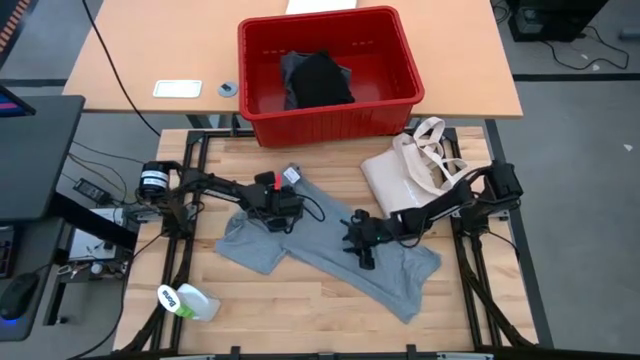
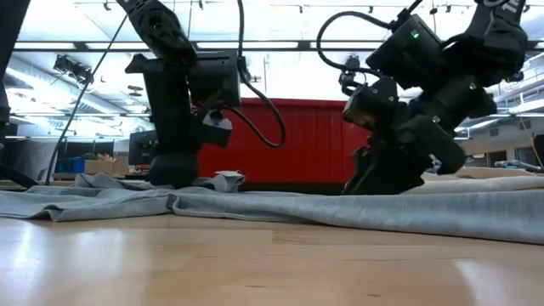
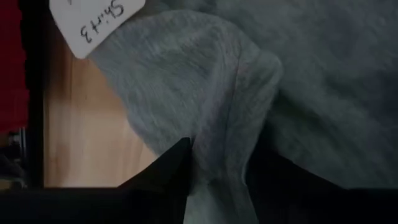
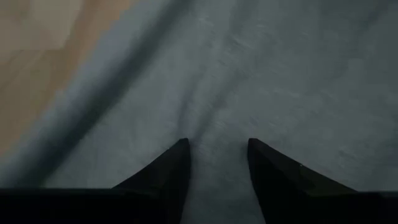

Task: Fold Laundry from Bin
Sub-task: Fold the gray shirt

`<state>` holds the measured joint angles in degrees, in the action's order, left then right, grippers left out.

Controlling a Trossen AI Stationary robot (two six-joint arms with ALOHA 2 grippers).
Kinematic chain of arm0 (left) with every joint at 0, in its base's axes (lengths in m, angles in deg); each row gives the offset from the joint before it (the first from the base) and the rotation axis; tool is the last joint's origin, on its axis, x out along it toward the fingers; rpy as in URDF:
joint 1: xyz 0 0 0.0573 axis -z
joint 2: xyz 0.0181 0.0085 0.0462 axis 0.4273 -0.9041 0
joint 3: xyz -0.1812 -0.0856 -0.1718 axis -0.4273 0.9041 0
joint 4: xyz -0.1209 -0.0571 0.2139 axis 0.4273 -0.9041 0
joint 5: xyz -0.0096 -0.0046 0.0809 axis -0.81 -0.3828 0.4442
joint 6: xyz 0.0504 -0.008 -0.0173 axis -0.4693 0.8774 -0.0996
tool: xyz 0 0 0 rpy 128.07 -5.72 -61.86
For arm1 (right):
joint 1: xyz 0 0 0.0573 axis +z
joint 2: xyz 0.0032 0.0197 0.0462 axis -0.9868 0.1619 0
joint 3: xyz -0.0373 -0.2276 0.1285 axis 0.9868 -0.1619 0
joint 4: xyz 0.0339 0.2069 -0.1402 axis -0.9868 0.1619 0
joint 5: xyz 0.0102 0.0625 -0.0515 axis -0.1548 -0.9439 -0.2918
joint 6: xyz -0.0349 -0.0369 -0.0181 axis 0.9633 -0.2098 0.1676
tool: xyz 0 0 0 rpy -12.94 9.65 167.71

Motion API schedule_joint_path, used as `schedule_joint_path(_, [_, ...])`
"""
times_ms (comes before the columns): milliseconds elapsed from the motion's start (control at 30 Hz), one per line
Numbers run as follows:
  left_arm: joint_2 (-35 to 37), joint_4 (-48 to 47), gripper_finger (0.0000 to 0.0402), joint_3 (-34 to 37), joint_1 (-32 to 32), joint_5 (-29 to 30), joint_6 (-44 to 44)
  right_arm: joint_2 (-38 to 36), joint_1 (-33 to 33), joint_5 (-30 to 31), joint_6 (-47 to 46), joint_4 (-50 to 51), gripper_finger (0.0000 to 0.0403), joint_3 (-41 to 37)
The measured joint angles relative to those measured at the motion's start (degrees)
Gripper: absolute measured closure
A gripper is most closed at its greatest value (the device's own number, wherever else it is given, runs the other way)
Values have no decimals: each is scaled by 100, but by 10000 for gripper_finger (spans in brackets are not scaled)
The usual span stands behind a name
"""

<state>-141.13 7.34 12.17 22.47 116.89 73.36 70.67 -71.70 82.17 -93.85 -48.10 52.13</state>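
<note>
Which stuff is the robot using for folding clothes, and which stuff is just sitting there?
For the job:
grey T-shirt, spread on the table
red bin
black garment inside the bin
left gripper and right gripper, both on the shirt

Just lying about:
cream tote bag
white and green bottle

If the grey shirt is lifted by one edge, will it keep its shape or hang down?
The shirt will probably hang limp: it lies flat and wrinkled on the table. A fold already bunches between the left end effector's fingers, so it looks soft and light.
</note>
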Motion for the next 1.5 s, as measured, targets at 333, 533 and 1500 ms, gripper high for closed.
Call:
schedule_joint_path(333, [10, -101, 255, 2, -326, 153, -514, 39, 800, 904, -311, 496, 230, 14])
schedule_joint_path(533, [13, 11, 255, 2, -528, -493, -659, 45, 891, 1054, -371, 459, 231, 0])
schedule_joint_path(1500, [388, -530, 390, -602, -550, -1398, -598, 65, 889, 1318, -374, 287, 231, -13])
